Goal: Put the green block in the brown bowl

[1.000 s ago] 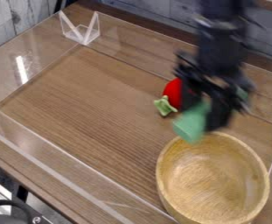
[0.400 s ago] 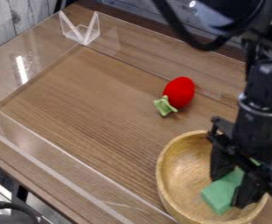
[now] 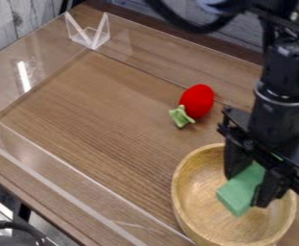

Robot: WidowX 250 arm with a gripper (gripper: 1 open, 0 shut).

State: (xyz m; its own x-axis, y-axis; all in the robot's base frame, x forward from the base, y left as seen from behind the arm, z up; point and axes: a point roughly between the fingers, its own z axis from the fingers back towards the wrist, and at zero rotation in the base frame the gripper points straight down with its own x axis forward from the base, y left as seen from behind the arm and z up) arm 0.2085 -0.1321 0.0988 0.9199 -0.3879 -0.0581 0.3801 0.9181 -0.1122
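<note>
Where the brown bowl (image 3: pixel 201 209) sits at the near right of the table (image 3: pixel 87 135), the dark gripper (image 3: pixel 248 171) hangs above it with the green block (image 3: pixel 241 189).

The block is tilted, over the bowl's interior, its upper end at the claw's tips; the claw looks partly spread, with the block seemingly held between its fingers, though the arm hides part of the contact. Beyond the bowl, toward the far side, lies a red strawberry toy (image 3: pixel 197 99) with a green stem (image 3: pixel 182 117), and a white wire-like object (image 3: pixel 88 32) stands at the far left.
</note>
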